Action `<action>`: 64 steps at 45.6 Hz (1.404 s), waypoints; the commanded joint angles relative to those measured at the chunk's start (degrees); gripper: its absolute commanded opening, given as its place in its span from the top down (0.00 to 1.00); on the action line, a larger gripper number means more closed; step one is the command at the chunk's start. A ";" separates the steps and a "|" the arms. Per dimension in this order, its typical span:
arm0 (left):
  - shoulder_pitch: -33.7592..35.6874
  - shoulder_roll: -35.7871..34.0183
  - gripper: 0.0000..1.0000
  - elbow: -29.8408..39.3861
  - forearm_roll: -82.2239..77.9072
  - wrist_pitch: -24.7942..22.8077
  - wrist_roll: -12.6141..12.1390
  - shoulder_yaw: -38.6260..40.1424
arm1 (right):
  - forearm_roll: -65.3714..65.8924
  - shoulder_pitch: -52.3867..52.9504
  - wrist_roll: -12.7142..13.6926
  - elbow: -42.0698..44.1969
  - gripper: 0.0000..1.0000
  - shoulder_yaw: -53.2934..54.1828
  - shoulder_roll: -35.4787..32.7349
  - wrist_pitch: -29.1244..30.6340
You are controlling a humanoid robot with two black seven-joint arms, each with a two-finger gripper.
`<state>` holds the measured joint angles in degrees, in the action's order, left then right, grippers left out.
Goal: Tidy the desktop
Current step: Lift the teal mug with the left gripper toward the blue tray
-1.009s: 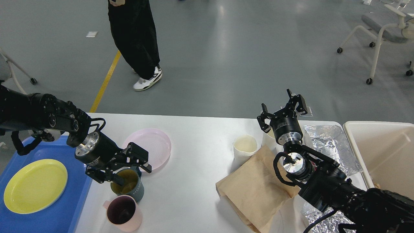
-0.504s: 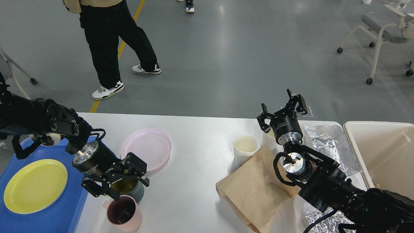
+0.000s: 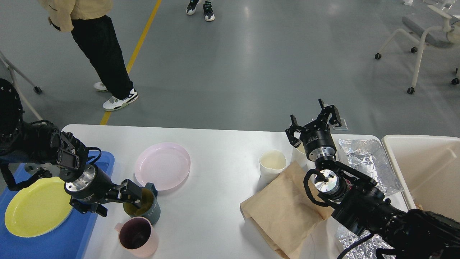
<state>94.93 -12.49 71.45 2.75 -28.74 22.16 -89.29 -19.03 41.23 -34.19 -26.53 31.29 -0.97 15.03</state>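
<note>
The left end effector (image 3: 120, 200) sits low over the near-left part of the large white rounded-corner surface (image 3: 215, 187), right at the rim of a dark teal ceramic mug with a yellowish inside (image 3: 143, 205). One finger (image 3: 132, 192) reaches over the mug's rim on its left side; the other finger shows lower, by the edge of the blue plastic tray (image 3: 54, 241). It is not clamped on the rim; whether it is touching it I cannot tell from here, since the two fingers overlap the mug and each other.

The right end effector (image 3: 313, 120) is held up above the far-right part of the surface with its two fingers spread wide apart, nothing between them and nothing touching them.

Just in front of the teal mug, touching or nearly so, stands a pink plastic mug with a dark inside (image 3: 137, 237). Behind the teal mug lies a pale pink round plate (image 3: 162, 165), flat on the surface. A yellow round plate (image 3: 36, 207) rests in the blue tray, which sits at the left end of the surface.

Toward the right, a cream paper cup (image 3: 272, 163) stands upright beside a flat brown paper bag (image 3: 284, 212). Crumpled silver foil (image 3: 366, 158) lies past the bag, near a cream rectangular bin (image 3: 424, 172) at the right edge.

The white surface fills the lower half of the view, its far edge running against the grey floor (image 3: 251, 72), where a person in black trousers (image 3: 100, 54) stands at the upper left.
</note>
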 commanded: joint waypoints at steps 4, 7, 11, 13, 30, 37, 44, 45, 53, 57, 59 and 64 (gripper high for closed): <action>-0.80 0.53 0.00 0.53 0.23 9.39 -1.33 0.17 | -0.04 -0.01 0.00 -0.01 0.00 0.00 0.00 0.00; -1.85 0.71 0.00 0.71 0.23 13.26 -2.82 0.69 | 0.04 -0.01 0.00 -0.01 0.00 0.00 0.00 0.00; -3.17 0.71 0.00 0.71 0.23 16.78 -4.40 2.89 | -0.04 -0.01 0.00 -0.01 0.00 0.00 0.00 0.00; -3.61 0.71 0.00 0.71 0.23 17.49 -5.02 4.03 | -0.04 -0.01 0.00 -0.01 0.00 0.00 0.00 0.00; -6.16 0.97 0.00 0.71 0.23 17.76 -6.08 6.58 | 0.04 -0.01 0.00 -0.01 0.00 0.00 0.00 0.00; -6.51 0.97 0.00 0.62 0.23 17.84 -6.34 6.58 | -0.04 -0.01 0.00 -0.01 0.00 0.00 0.00 0.00; -6.69 0.89 0.00 0.53 0.23 19.16 -7.48 6.50 | -0.04 -0.01 0.00 0.08 0.00 0.00 0.00 0.00; -6.86 0.89 0.00 0.53 0.23 19.60 -7.48 6.50 | 0.04 -0.01 0.00 -0.01 0.00 0.00 0.00 0.00; -8.62 0.97 0.00 0.53 0.23 23.20 -8.63 6.67 | 0.04 -0.01 0.00 -0.01 0.00 0.00 0.00 0.00; -9.32 0.97 0.00 0.53 0.23 24.70 -8.63 7.37 | -0.04 -0.01 0.00 0.08 0.00 0.00 0.00 0.00; -9.50 0.97 0.00 0.53 0.23 25.05 -8.63 7.90 | -0.04 -0.01 0.00 -0.01 0.00 0.00 0.00 0.00; -9.77 0.89 0.00 0.53 0.23 25.32 -8.63 8.17 | -0.04 -0.01 0.00 -0.01 0.00 0.00 0.00 0.00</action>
<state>85.48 -11.52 71.98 2.99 -3.86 13.56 -81.50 -19.03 41.22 -34.19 -26.52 31.29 -0.97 15.03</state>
